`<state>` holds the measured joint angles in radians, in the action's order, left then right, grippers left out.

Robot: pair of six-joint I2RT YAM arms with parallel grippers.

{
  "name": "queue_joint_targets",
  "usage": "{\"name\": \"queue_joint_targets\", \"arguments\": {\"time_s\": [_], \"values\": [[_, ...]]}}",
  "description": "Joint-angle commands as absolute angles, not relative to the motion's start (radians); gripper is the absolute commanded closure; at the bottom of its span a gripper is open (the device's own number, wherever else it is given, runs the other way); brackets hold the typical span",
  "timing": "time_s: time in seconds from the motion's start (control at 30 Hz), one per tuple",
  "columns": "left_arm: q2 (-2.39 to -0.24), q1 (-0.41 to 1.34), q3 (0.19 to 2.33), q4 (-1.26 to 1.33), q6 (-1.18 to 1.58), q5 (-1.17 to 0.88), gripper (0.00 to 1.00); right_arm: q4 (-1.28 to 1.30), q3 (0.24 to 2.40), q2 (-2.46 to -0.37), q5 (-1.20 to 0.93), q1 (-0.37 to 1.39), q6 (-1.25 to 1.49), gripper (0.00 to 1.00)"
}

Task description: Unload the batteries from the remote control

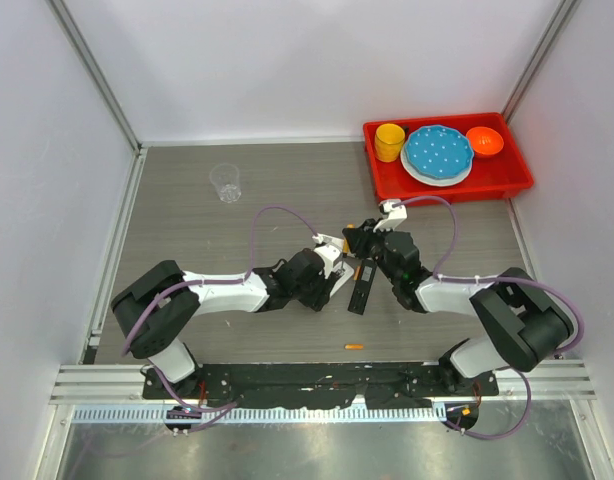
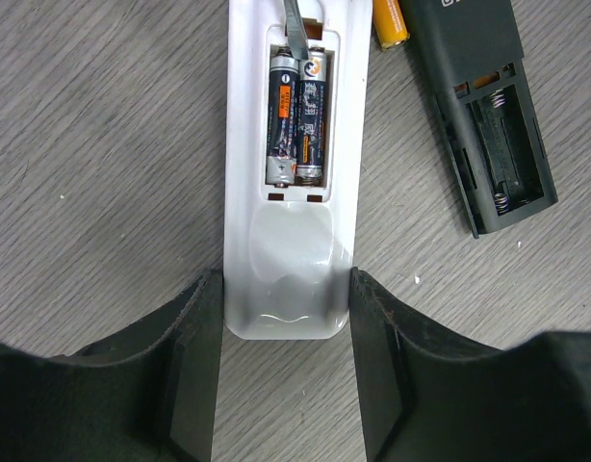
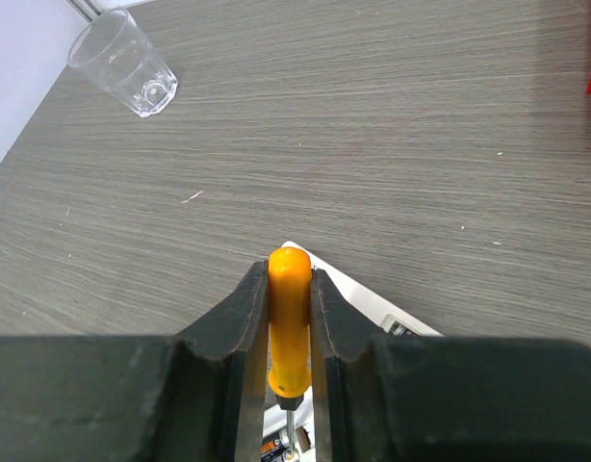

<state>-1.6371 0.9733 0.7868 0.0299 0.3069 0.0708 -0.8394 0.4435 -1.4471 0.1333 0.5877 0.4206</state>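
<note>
A white remote control [image 2: 288,241] lies back-up with its battery bay open. Two dark grey batteries [image 2: 297,120] sit side by side in the bay. My left gripper [image 2: 286,289] is shut on the remote's near end, one finger pressed against each side. My right gripper [image 3: 289,274] is shut on an orange-handled screwdriver [image 3: 289,322]. The screwdriver's metal blade [image 2: 295,29] reaches into the far end of the bay, over the batteries. A black remote [image 2: 488,125] with an empty bay lies to the right. One orange battery [image 2: 392,21] rests between the two remotes, and another [image 1: 355,346] lies near the table's front edge.
A clear glass [image 1: 225,182] stands at the back left of the table. At the back right, a red tray [image 1: 387,180] holds a yellow cup [image 1: 390,141], a blue plate [image 1: 438,151] and an orange bowl [image 1: 484,142]. Both arms meet mid-table.
</note>
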Motion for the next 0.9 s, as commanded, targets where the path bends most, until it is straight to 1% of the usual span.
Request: {"name": "queue_joint_targets", "arguments": {"time_s": [0.0,0.2,0.5,0.63,0.87], "values": [[-1.700,0.980,0.739,-0.058,0.325,0.035,0.64,-0.896,0.462,-1.465,0.156,0.595,0.408,0.99],[-1.698,0.980,0.739,-0.057,0.325,0.038,0.66,-0.896,0.465,-1.486,0.138,0.597,0.425,0.99],[-1.701,0.982,0.742,-0.057,0.324,0.035,0.71,-0.934,0.453,-1.511,0.098,0.603,0.480,0.99],[-1.704,0.980,0.742,-0.057,0.322,0.035,0.75,-0.968,0.456,-1.539,0.064,0.604,0.547,0.99],[-1.707,0.980,0.744,-0.058,0.324,0.034,0.79,-1.006,0.449,-1.526,0.014,0.586,0.679,0.99]]}}
